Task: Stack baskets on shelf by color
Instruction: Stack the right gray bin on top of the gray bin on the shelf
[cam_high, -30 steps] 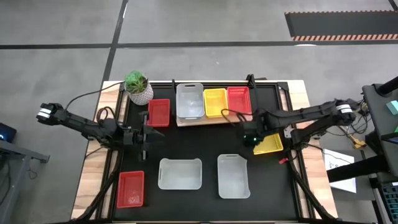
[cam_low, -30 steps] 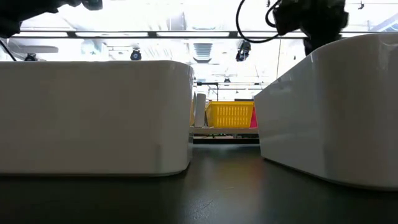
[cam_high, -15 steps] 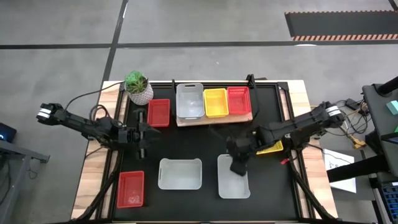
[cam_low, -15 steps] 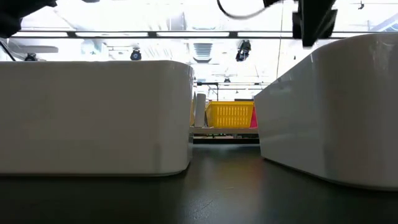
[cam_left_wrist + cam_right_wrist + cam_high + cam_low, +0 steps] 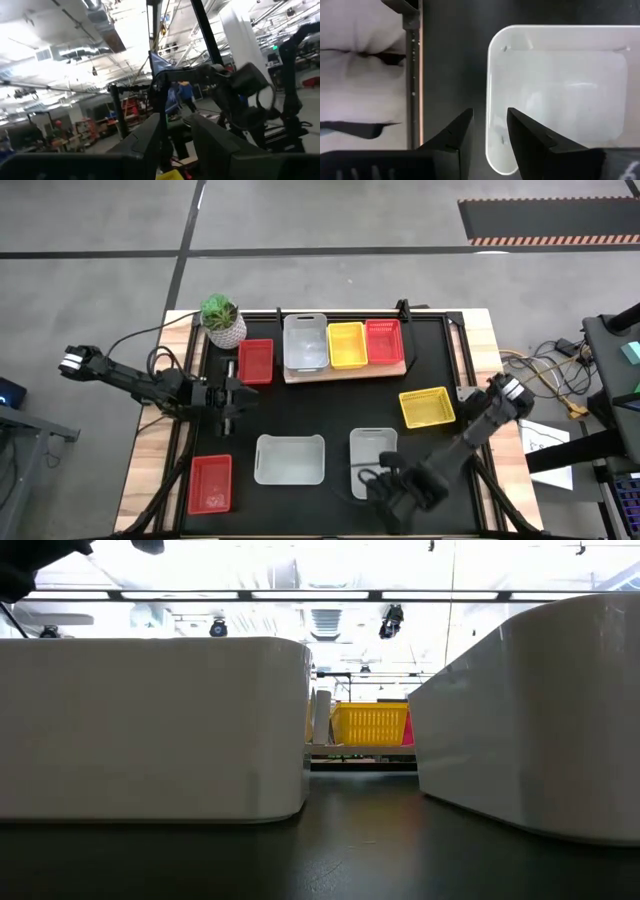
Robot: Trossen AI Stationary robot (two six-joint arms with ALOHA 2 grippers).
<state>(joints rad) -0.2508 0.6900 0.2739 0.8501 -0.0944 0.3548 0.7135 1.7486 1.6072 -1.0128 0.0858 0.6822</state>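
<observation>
Yellow basket (image 5: 427, 407) was released at 3 o'clock on the mat, off-shelf; right gripper (image 5: 381, 482) (fingers parted, empty) was swung to the grey basket (image 5: 375, 461) at 5 o'clock. Left gripper (image 5: 229, 394) spread, idle.

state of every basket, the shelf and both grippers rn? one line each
shelf: holds three baskets side by side
white basket on shelf: upright, at the shelf's left end
yellow basket on shelf: middle
red basket on shelf: at the shelf's right end
red basket by the plant: on mat
red basket near left corner: on mat
loose yellow basket: on mat, free
two white baskets: on mat, unstacked
left gripper: open, empty
right gripper: open over a white basket's rim
</observation>
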